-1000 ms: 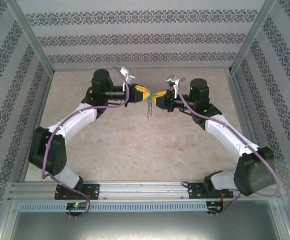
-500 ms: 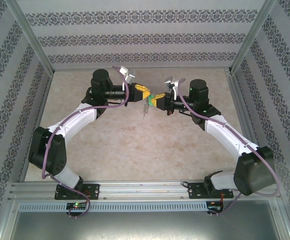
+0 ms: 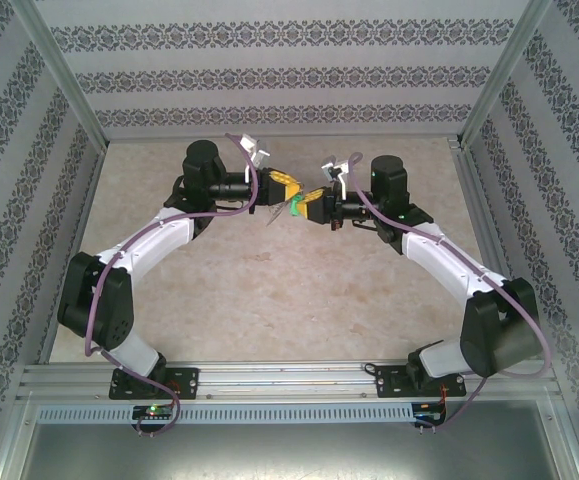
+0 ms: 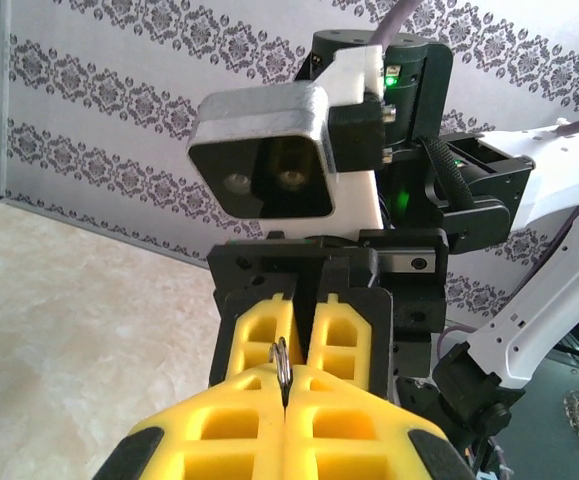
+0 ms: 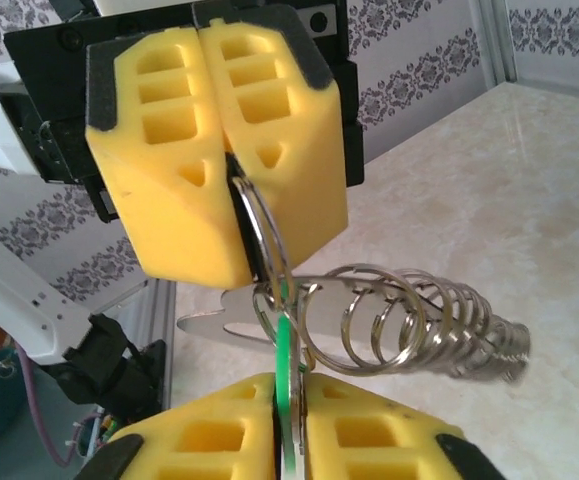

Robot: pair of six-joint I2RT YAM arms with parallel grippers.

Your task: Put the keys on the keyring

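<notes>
Nearest the right wrist camera, the right hand (image 5: 289, 405) is closed narrow on the key (image 5: 285, 345), gripping its green head edge-on between the yellow pads. A silver piece hanging from the keyring projects sideways just beyond.

Directly past the key, the keyring (image 5: 259, 235) stands on edge. The left hand (image 5: 235, 200) pinches its upper part, fingers fully closed on the wire. The key head sits against the lower arc of the loop (whether its hole has caught the wire cannot be told). A ring chain (image 5: 419, 320) trails sideways from the loop, above the tabletop (image 5: 509, 170). Both items hang in mid-air between the arms, over the far half of the tabletop.

Step in hand, as judged: threading the key onto the loop. The next move calls for fine alignment of the head's hole with the wire end, then a small rotation along the loop, both grips firm.
</notes>
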